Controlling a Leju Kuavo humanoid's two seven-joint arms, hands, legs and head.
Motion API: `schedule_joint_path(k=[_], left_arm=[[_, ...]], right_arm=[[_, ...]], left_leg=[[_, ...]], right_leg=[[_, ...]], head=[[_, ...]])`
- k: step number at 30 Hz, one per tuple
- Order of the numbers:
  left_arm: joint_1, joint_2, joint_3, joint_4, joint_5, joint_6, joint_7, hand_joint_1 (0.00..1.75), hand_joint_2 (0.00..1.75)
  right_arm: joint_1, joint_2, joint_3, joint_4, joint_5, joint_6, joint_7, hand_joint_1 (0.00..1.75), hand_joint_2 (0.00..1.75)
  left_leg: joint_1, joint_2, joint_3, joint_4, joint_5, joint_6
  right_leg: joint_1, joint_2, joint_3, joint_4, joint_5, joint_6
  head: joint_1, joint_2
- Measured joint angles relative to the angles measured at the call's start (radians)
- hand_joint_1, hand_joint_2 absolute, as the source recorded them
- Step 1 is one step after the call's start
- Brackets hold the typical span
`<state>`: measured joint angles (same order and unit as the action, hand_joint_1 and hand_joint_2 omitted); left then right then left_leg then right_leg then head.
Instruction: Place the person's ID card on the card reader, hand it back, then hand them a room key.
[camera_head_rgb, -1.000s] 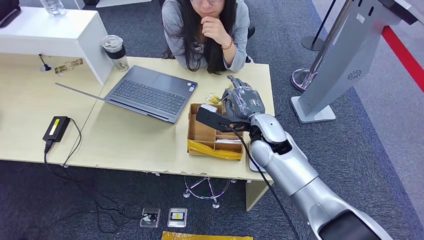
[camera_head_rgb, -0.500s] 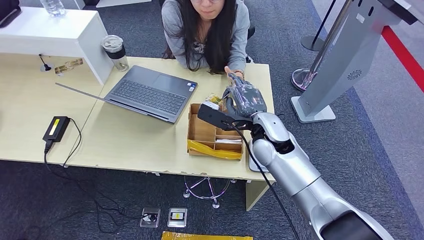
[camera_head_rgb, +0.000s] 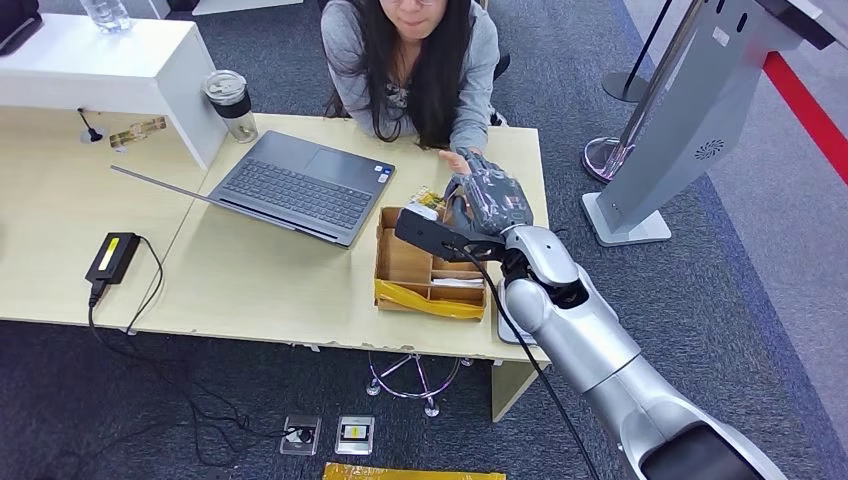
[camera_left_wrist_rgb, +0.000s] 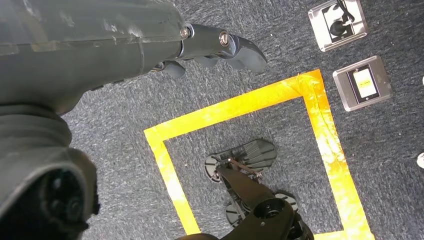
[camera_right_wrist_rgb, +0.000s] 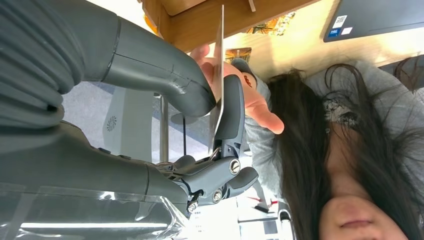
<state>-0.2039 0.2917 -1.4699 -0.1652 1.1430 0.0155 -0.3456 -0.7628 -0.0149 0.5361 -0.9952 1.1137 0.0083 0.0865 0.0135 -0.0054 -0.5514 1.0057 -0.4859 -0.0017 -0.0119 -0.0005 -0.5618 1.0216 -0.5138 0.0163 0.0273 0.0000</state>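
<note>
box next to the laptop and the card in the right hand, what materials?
Box: looks like brown corrugated cardboard, matte, with glossy yellow tape along its front edge. Card pinched in the right hand: thin, rigid, seen edge-on, probably plastic; surface finish can't be judged.

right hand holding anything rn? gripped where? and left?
The right hand pinches a thin card edge-on between thumb and a finger, gripping its end nearest the wrist; the rest sticks down toward the table. The left hand holds nothing.

An open laptop (camera_head_rgb: 300, 186) lies on the desk (camera_head_rgb: 250, 280) beside a cardboard tray (camera_head_rgb: 400, 262).
</note>
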Motion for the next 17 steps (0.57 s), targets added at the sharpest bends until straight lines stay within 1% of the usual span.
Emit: schedule_joint_path(k=[6, 7, 10, 11, 17], left_arm=[[0.000, 0.000, 0.000, 0.000, 0.003, 0.000, 0.000, 0.00, 0.00], [0.000, 0.000, 0.000, 0.000, 0.004, 0.000, 0.000, 0.00, 0.00], [0.000, 0.000, 0.000, 0.000, 0.005, 0.000, 0.000, 0.00, 0.00], [0.000, 0.000, 0.000, 0.000, 0.006, 0.000, 0.000, 0.00, 0.00], [0.000, 0.000, 0.000, 0.000, 0.006, 0.000, 0.000, 0.00, 0.00]], right_arm=[[0.000, 0.002, 0.001, 0.000, -0.011, 0.002, 0.002, 1.75, 1.75], [0.000, 0.002, 0.002, 0.000, -0.013, 0.002, 0.003, 1.31, 1.75], [0.000, 0.002, 0.002, 0.000, -0.016, 0.002, 0.004, 0.00, 0.44], [0.000, 0.002, 0.002, 0.000, -0.017, 0.002, 0.004, 0.00, 0.00], [0.000, 0.002, 0.004, 0.000, -0.015, -0.003, 0.007, 0.00, 0.00]], left_leg=[[0.000, 0.000, 0.000, 0.000, 0.000, 0.000], [0.000, 0.000, 0.000, 0.000, 0.000, 0.000], [0.000, 0.000, 0.000, 0.000, 0.000, 0.000], [0.000, 0.000, 0.000, 0.000, 0.000, 0.000], [0.000, 0.000, 0.000, 0.000, 0.000, 0.000]], right_leg=[[0.000, 0.000, 0.000, 0.000, 0.000, 0.000], [0.000, 0.000, 0.000, 0.000, 0.000, 0.000], [0.000, 0.000, 0.000, 0.000, 0.000, 0.000], [0.000, 0.000, 0.000, 0.000, 0.000, 0.000], [0.000, 0.000, 0.000, 0.000, 0.000, 0.000]], head=[[0.000, 0.000], [0.000, 0.000], [0.000, 0.000], [0.000, 0.000], [0.000, 0.000]])
